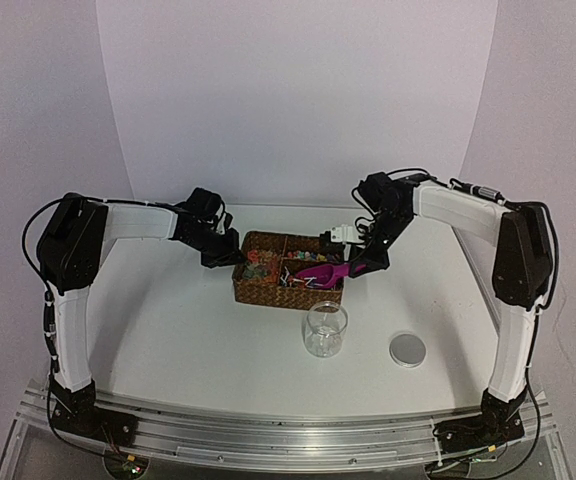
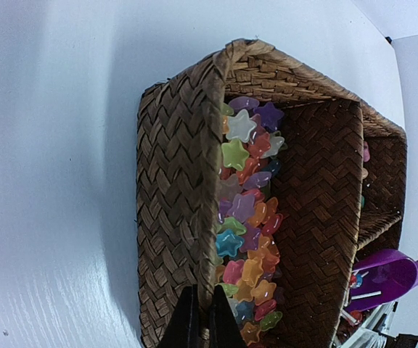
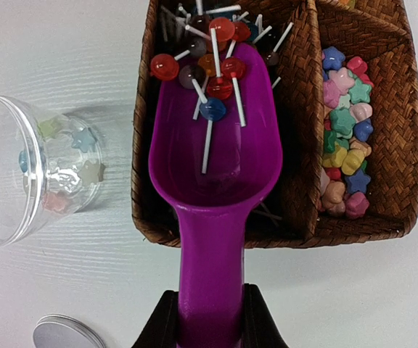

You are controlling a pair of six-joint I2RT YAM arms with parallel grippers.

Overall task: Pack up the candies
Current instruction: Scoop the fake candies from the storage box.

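The candies [image 2: 249, 232] are small star-shaped sweets in mixed colours, piled in one compartment of a woven basket [image 2: 173, 203]. They are not the candies seen in the right wrist view at the right of the basket [image 3: 369, 228]. My left gripper [image 2: 202, 319] is shut on the basket's rim beside them. My right gripper [image 3: 210, 319] is shut on the handle of a magenta scoop [image 3: 216, 167]. The scoop's bowl lies over the lollipop compartment and has several lollipops [image 3: 212, 72] in it. In the top view the scoop [image 1: 318, 272] sits over the basket's [image 1: 268, 295] right half.
A clear jar [image 1: 325, 330] stands in front of the basket, holding a few star candies [image 3: 64, 174]. Its round metal lid [image 1: 407, 348] lies to the jar's right on the white table. The left arm [image 1: 148, 222] and the right arm [image 1: 458, 210] reach in from either side.
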